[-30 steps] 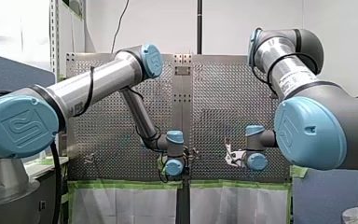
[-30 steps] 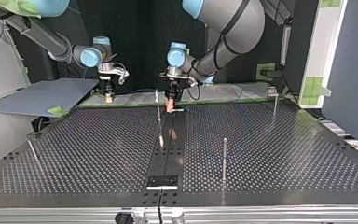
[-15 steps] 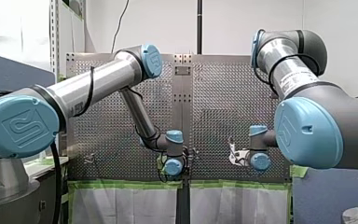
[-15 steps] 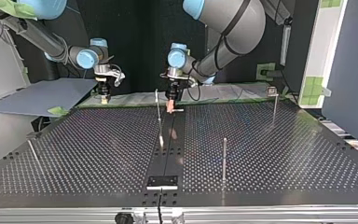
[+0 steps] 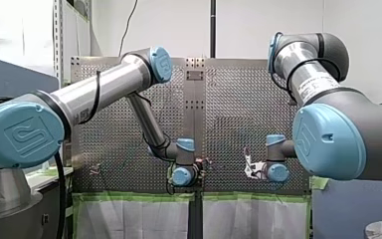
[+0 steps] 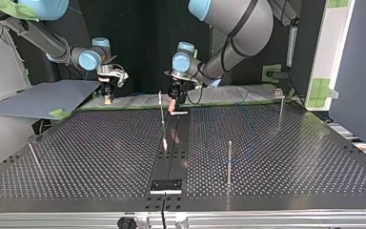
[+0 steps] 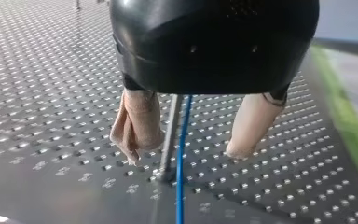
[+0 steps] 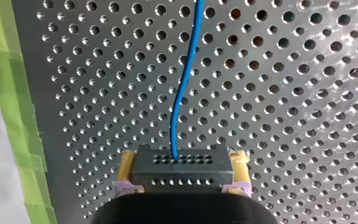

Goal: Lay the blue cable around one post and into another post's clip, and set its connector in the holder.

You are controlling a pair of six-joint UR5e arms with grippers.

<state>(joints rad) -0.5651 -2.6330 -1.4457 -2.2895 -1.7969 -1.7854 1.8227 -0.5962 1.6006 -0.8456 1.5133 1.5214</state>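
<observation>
Since earlier frames: my right end effector [image 6: 107,98] edged toward top view's left; my left end effector [image 6: 173,102] tilted over at centre post [image 6: 161,112].

Right: yellow pads pinching black connector [image 8: 182,168], blue cable [image 8: 179,102] running out ahead over table [image 8: 284,116].

Left: beige pads spread, cable and post between them, neither gripped.

Cable likely light, limp, slick. Connector body gives firm hold; cable better guided loosely.

Further right: bare post [image 6: 228,162], clip-topped post [image 6: 279,102]. Holder [image 6: 166,186], probably black plate at near edge, well apart from connector.

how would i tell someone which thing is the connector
In the right wrist view, find the perforated table and follow the blue cable across it to my right pincer. The connector is the black block clamped between its yellow pads, the only thing the cable runs into.
</observation>
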